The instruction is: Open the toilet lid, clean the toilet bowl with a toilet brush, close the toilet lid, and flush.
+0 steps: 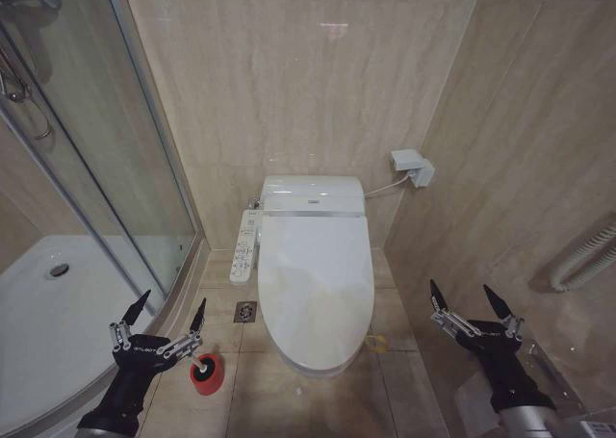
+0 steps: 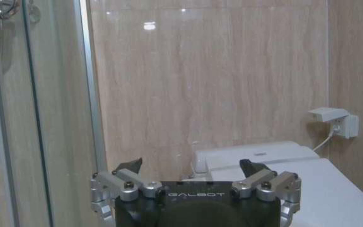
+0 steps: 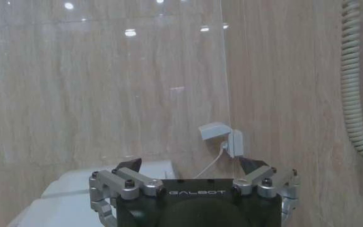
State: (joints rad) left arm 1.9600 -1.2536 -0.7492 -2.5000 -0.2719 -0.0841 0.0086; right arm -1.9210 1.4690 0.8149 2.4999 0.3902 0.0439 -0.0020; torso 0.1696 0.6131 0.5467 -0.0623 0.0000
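Straight ahead on the tiled floor point(image 1: 318, 399) stands the toilet bowl point(image 1: 294, 366), its back against the beige wall, with the toilet lid point(image 1: 316, 284) lying flat and shut over it and the white button panel point(image 1: 244, 248) running along the side nearer the shower. That glass shower enclosure point(image 1: 106, 168) fills the robot's left side, its white tray point(image 1: 48, 332) curving toward the toilet. A small white wall box point(image 1: 412, 166) with a cable sits on the wall just beyond the tank, and a coiled hose point(image 1: 582, 255) hangs on the right-hand wall. Low on the left, the left gripper point(image 1: 162, 321) hovers with its fingers spread apart and empty, just above and beside the red holder cup point(image 1: 206, 375) on the floor, where the toilet brush point(image 1: 201, 366) shows as a white handle sticking up out of the cup's mouth. Low on the right, the right gripper point(image 1: 473, 301) is likewise spread apart and empty, well clear of the toilet. A floor drain point(image 1: 245, 311) lies beside the bowl's base.
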